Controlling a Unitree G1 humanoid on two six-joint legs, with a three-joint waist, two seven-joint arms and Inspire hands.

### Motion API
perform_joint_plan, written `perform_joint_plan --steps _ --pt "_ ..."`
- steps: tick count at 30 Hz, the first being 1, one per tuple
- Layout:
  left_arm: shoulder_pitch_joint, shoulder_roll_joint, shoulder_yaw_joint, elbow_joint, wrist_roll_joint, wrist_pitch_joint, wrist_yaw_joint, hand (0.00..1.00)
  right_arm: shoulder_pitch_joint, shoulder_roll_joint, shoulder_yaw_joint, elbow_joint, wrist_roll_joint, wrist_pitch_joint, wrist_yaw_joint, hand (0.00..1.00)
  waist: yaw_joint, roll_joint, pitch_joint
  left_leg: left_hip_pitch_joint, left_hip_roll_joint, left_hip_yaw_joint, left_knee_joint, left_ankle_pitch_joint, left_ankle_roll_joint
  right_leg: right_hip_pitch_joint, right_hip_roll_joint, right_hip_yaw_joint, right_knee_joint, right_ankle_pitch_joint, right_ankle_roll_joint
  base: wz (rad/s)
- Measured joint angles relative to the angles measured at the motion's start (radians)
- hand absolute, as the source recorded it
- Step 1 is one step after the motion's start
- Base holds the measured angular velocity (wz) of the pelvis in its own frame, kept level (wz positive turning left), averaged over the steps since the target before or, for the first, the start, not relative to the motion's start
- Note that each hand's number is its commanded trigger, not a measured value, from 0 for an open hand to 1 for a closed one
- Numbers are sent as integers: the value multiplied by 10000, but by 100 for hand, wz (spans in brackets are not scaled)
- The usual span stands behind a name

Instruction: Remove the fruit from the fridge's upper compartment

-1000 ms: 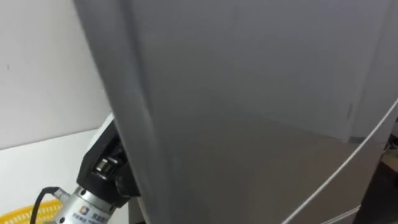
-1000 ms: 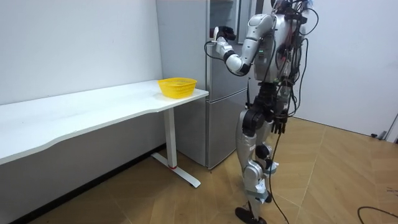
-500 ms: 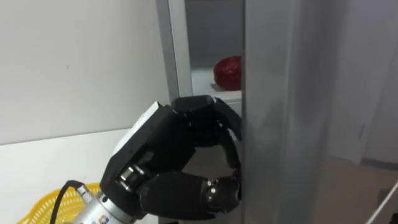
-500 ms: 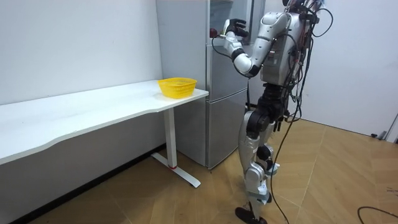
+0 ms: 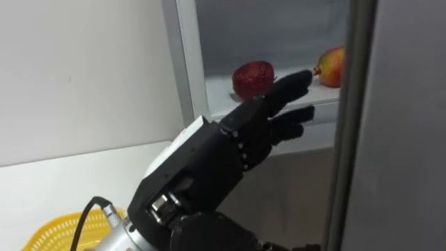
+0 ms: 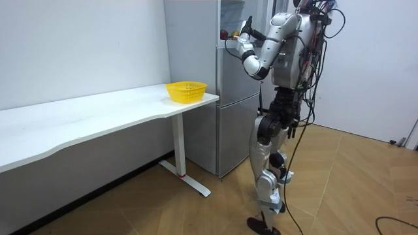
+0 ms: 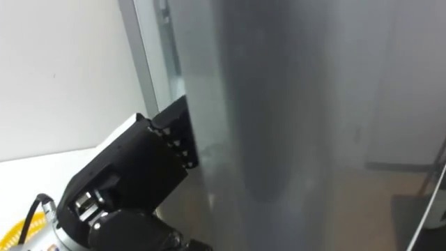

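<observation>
Just left of the fridge (image 6: 228, 98), the yellow basket (image 5: 42, 233) sits on the white table (image 5: 63, 181). Next, the left hand (image 5: 216, 157) is raised at the fridge's open upper part, fingers straight, holding nothing, tips pointing in over the shelf (image 5: 217, 94). On that shelf lies a red fruit (image 5: 252, 78) just by the fingertips, with an orange-yellow fruit (image 5: 333, 66) to its right. The fridge door (image 5: 390, 139) stands open at the right. The robot stands upright before the fridge. The right hand (image 6: 293, 125) hangs by its hip, and I cannot tell its state.
</observation>
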Motion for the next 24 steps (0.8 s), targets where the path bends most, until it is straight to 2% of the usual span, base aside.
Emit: perform_joint_plan --steps 4,7,10,19,24 --pt "-23 -61 -93 -45 3 0 -10 0 -6 -1 2 -62 1 0 -2 0 -12 -60 -18 -4 -5 10 5 -1 0 -43 18 150 0 10 -13 -13" --pt "-238 -60 -119 -150 -1 2 -10 0 -65 -1 10 -97 3 -3 7 0 -19 14 -66 -47 -6 19 6 -2 1 -116 17 186 8 19 -27 -7" --pt "-484 -46 -126 -151 2 1 -26 0 -97 -1 3 -96 33 -40 -76 0 -48 -7 -55 23 7 38 4 -3 2 -71 15 195 68 21 -29 -4" --pt "-532 -24 -124 -118 0 1 -97 0 -120 12 -16 -85 8 -252 -527 0 -324 -90 1 27 -21 43 -9 -5 3 -40 4 258 73 5 -12 1" --pt "-820 -65 -139 -118 -165 0 -101 0 -114 9 -21 -86 19 -331 -547 0 -335 -89 0 55 -13 310 -3 -5 3 -169 20 412 174 2 -12 -7"
